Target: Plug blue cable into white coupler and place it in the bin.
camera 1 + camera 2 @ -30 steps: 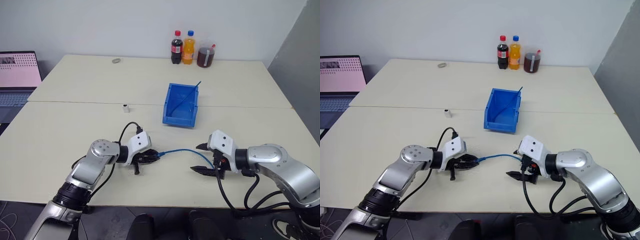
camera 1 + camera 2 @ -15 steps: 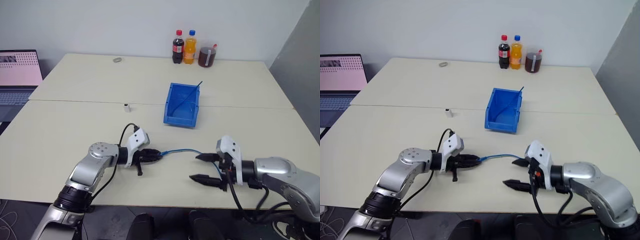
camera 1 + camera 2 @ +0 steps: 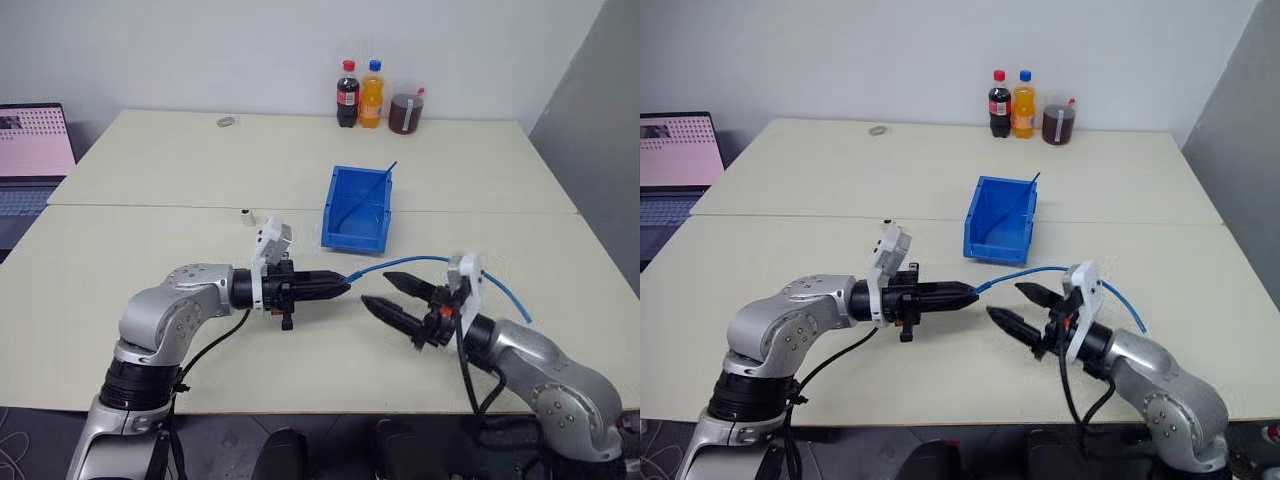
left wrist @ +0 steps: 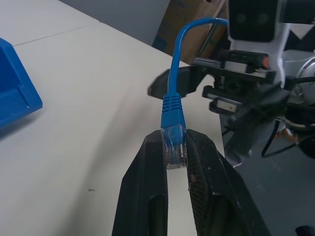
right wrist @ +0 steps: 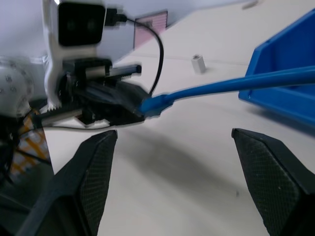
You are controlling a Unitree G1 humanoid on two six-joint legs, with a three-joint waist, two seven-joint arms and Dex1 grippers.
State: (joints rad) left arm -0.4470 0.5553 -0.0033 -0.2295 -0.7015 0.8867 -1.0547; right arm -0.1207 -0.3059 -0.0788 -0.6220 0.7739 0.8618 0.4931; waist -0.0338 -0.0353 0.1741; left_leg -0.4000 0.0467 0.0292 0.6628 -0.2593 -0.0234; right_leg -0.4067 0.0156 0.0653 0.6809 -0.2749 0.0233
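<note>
The thin light-blue flexible network cable (image 3: 420, 263) is hanging in the air above the pale tabletop (image 3: 150, 180), its clear plug end (image 4: 174, 147) clamped between the two black fingers (image 4: 142, 182) of the left gripper (image 3: 335, 288). From that pinch the cable is arching up and running off toward the robot's right, passing over the right gripper (image 3: 392, 293) and trailing down past that arm's wrist, so its long axis is lying roughly across the robot's front.

The right gripper is facing the left one with its fingers (image 5: 96, 167) spread wide and holding nothing; the cable is crossing between and above them without touching them, as far as the right wrist view shows.

The tiny white blocky plastic coupler (image 3: 247, 215) is standing on the tabletop, well apart from both grippers, beyond the left arm and near the seam between the two table halves. It is lying on the left arm's side, yet that arm is busy with the plug, so the empty right gripper is probably about to take over the plug, leaving the left gripper free to fetch the coupler.

The blue plastic rectangular bin (image 3: 358, 208) is sitting beyond the two grippers, just to the right of the coupler. Nothing is standing between coupler and grippers.

Farther back, two drink bottles (image 3: 372, 92) and a jug of dark drink are lined up by the wall, a small greyish ring (image 3: 227, 122) is lying near the far edge, and a laptop (image 3: 30, 150) is showing at the robot's left.
</note>
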